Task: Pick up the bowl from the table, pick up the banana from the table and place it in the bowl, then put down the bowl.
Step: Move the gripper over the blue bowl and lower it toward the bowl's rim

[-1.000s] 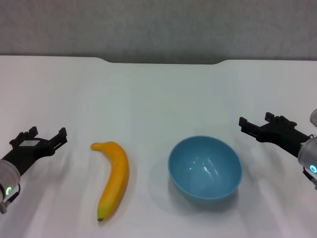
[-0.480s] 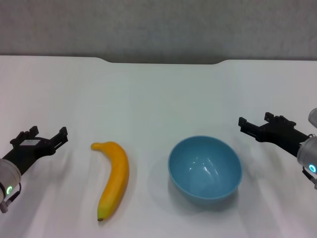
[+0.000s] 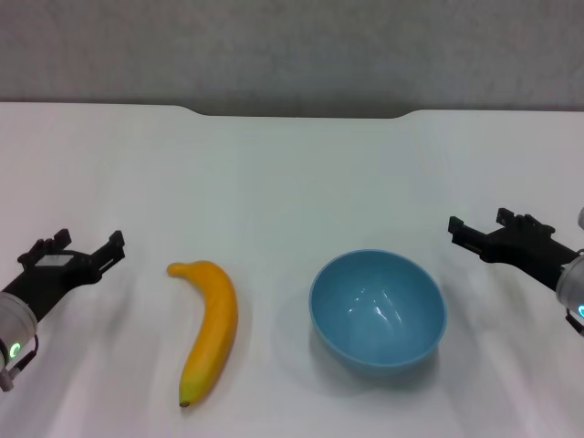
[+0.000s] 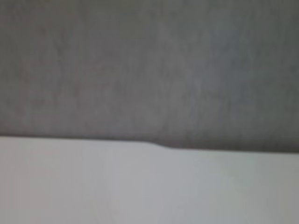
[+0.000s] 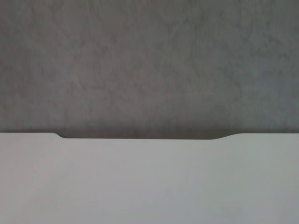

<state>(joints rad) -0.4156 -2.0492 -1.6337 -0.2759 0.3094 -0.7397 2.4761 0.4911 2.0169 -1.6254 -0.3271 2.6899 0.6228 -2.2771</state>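
A glossy light-blue bowl (image 3: 378,308) stands upright on the white table (image 3: 292,173), right of centre near the front. A curved yellow-orange banana (image 3: 208,327) lies to its left, stem toward the back, dark tip toward the front. My left gripper (image 3: 84,246) is open and empty, low over the table to the left of the banana. My right gripper (image 3: 482,224) is open and empty, to the right of the bowl and apart from it. Both wrist views show only the table's far edge and the grey wall.
The table's far edge has a shallow notch (image 3: 301,113) at the middle, also seen in the right wrist view (image 5: 140,136). A grey wall (image 3: 292,46) stands behind the table.
My right gripper has drawn back a little to the right, away from the bowl. The left gripper, banana and bowl have not moved.
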